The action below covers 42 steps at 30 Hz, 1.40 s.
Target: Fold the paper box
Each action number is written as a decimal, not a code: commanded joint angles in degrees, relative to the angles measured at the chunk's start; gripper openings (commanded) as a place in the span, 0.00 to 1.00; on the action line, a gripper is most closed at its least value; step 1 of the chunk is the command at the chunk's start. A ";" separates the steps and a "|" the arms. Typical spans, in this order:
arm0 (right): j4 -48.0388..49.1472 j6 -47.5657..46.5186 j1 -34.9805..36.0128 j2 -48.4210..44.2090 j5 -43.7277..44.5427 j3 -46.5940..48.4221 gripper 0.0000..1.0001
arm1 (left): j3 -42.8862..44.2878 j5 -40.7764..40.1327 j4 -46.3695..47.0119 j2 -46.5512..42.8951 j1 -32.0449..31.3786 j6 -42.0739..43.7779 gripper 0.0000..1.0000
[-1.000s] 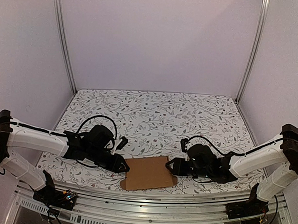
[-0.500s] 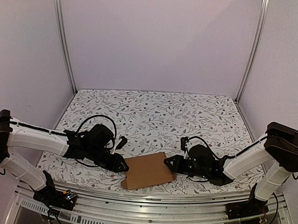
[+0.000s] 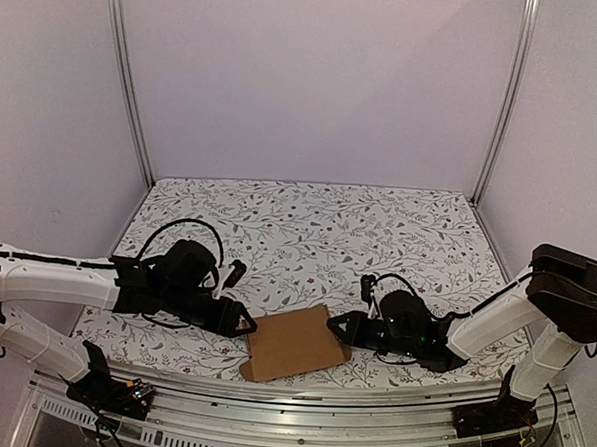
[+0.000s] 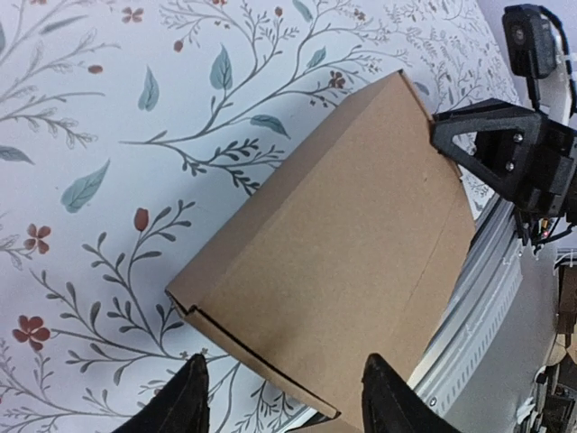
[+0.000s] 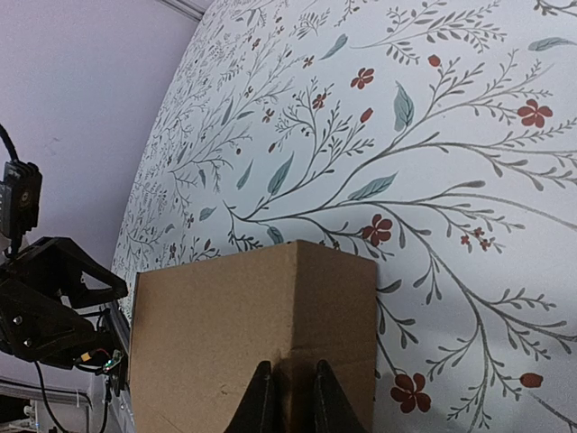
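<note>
The paper box (image 3: pixel 294 341) is a brown cardboard box with standing side walls, lying near the table's front edge, between the two arms. My left gripper (image 3: pixel 245 324) stands open just off its left edge; in the left wrist view its fingers (image 4: pixel 191 397) straddle the near edge of the box (image 4: pixel 343 262) without touching it. My right gripper (image 3: pixel 339 326) is shut on the box's right edge. In the right wrist view the gripper (image 5: pixel 288 383) pinches a raised fold of the cardboard (image 5: pixel 225 334), lifting that side a little.
The floral tablecloth (image 3: pixel 308 234) covers the table. An aluminium rail (image 3: pixel 299 404) runs along the front edge just below the box. White enclosure walls with metal posts (image 3: pixel 126 74) close in the back and sides.
My left gripper has opened and drawn back to the left off the box. My right gripper has shut on the box's right edge, and the box has turned slightly.
</note>
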 commanded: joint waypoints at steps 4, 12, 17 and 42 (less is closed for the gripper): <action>-8.31 -1.10 0.18 -0.04 -1.31 -2.71 0.00 | -2.17 2.65 1.40 -4.67 2.29 -2.92 0.68; -8.09 -0.56 -0.06 -2.73 0.36 -4.50 0.00 | -7.58 5.12 6.38 -7.75 3.23 -7.99 0.71; -7.99 -0.12 -0.16 -2.69 0.82 -4.86 0.00 | -11.79 7.53 15.21 -7.76 3.23 -12.85 0.74; -4.51 3.85 -0.14 -0.41 2.48 -4.89 0.00 | -21.20 10.09 43.27 1.22 3.23 -30.91 1.00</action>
